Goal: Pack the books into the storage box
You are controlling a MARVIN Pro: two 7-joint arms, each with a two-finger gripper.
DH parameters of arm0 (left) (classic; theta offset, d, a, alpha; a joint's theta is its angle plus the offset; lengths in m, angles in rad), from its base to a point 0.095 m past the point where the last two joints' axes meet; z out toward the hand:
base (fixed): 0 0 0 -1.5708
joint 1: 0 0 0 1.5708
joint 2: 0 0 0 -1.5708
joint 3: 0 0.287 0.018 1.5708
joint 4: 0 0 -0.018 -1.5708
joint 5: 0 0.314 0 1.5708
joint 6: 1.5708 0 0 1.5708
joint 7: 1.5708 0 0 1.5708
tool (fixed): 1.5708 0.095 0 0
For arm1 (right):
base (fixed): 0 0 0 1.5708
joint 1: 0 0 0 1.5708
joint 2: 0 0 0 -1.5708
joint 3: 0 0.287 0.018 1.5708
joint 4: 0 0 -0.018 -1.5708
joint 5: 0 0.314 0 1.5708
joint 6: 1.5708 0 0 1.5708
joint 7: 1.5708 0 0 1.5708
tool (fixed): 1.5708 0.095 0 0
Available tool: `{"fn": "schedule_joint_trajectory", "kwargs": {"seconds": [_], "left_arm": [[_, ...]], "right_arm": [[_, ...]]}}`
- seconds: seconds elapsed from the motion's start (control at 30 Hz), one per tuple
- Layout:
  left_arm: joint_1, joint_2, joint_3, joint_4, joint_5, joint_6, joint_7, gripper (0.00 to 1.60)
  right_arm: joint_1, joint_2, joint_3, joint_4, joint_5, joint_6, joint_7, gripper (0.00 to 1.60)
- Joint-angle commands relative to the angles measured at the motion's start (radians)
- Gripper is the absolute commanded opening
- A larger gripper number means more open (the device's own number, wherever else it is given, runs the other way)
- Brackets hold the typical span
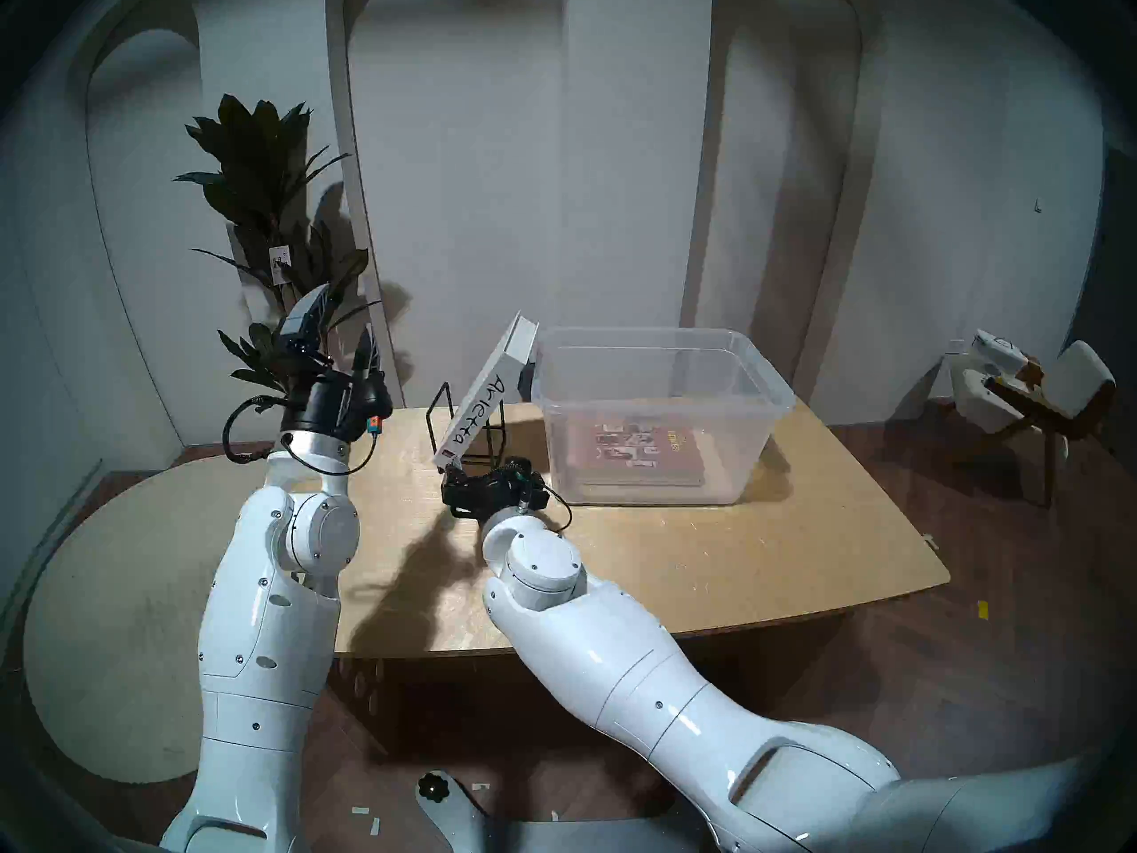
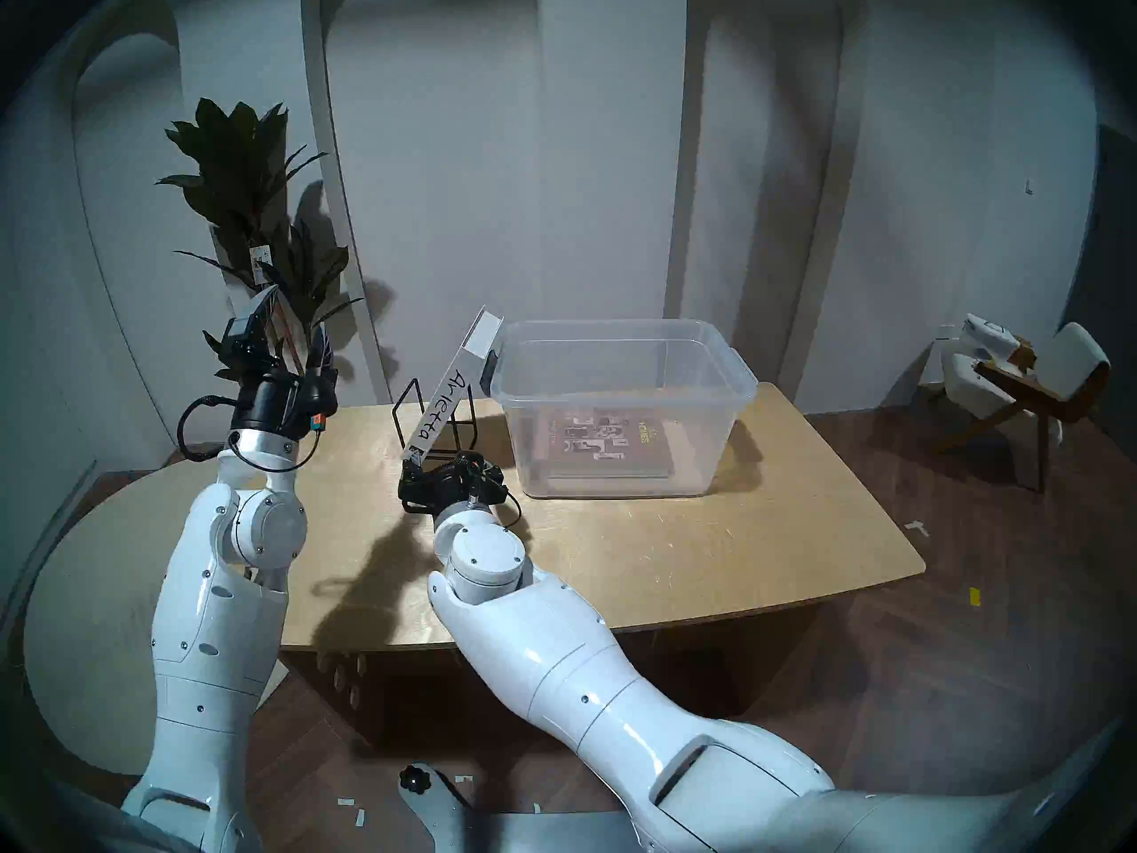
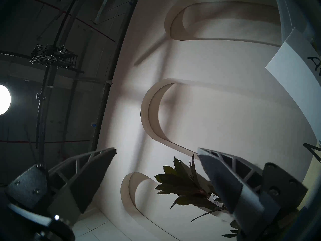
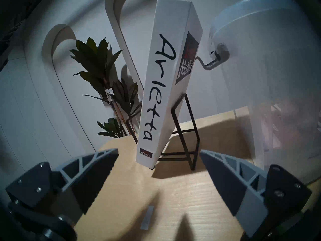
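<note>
The white book with "Arietta" on its spine leans in the black wire stand, its top tilted toward the left rim of the clear storage box. The brown book lies flat on the box's bottom. My right gripper is open, low over the table, right in front of the white book's lower end; the fingers stand either side of it and do not touch it. My left gripper is open and empty, raised and pointing up near the plant.
The wooden table carries the stand and the box. A dark-leaved plant stands behind the table's left end, close to my left gripper. A chair stands on the floor at the far right.
</note>
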Motion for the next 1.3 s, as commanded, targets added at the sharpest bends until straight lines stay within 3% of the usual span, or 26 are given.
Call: {"fn": "schedule_joint_trajectory", "kwargs": {"seconds": [0.0,0.53,1.27], "left_arm": [[0.000,-0.008,0.000,-0.038,0.008,0.014,0.008,1.60],[0.017,-0.014,-0.019,-0.069,0.035,0.047,0.007,1.60],[0.047,-0.004,-0.040,-0.114,0.065,0.072,-0.006,1.60]], "right_arm": [[0.112,-0.098,-0.003,0.051,0.048,-0.012,-0.043,1.60],[0.211,-0.204,0.022,0.255,0.135,-0.062,-0.128,1.60],[0.331,-0.274,0.027,0.467,0.137,-0.168,-0.082,1.60]]}}
